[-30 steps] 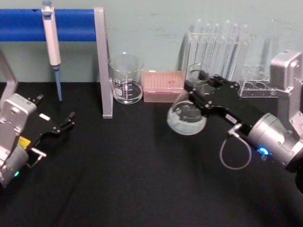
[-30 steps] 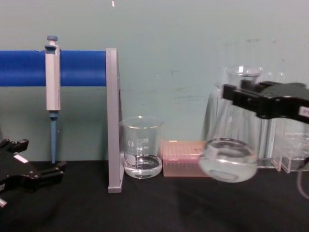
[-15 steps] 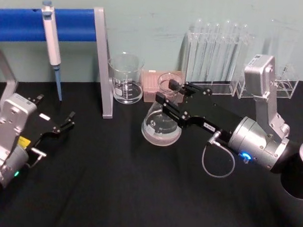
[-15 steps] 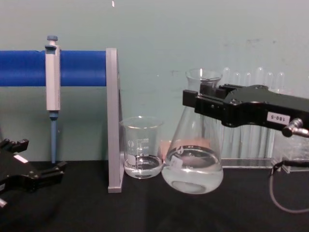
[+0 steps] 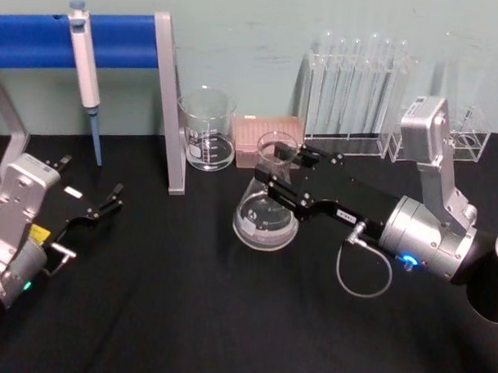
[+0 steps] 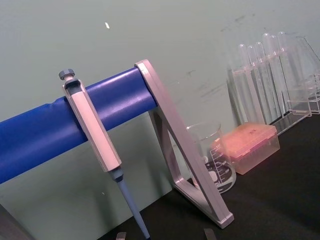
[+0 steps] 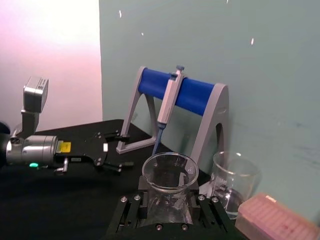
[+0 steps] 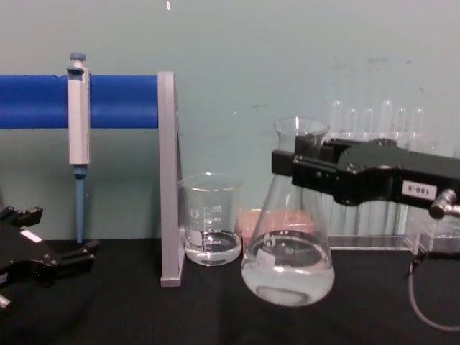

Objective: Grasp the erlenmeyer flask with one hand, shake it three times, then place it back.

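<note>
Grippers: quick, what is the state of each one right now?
Left gripper: open, holding nothing.
Right gripper: shut on the flask at its neck.

Right tool (image 5: 281, 170) clamped, reaching forward; left tool (image 5: 94, 178) parked, spread.

Pink tip box (image 8: 246, 221) is mostly hidden behind the erlenmeyer flask (image 8: 287, 266), centre of the chest view. Left gripper (image 8: 56, 231) is cut off at the lower-left edge.
</note>
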Motion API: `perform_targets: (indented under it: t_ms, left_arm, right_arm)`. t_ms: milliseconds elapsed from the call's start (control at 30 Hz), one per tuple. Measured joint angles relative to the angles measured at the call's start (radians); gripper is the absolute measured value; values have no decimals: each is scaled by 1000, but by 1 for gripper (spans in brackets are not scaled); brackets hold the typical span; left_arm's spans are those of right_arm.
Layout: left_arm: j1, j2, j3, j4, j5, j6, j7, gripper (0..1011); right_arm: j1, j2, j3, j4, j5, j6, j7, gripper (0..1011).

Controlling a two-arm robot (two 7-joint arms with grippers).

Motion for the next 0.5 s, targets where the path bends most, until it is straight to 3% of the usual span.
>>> perform_targets:
  t_ms: [500]
  left_arm:
    - [0, 0, 0, 0, 0, 0, 0, 1001]
  right_arm:
    - [19, 16, -32, 75, 36, -12, 43, 449]
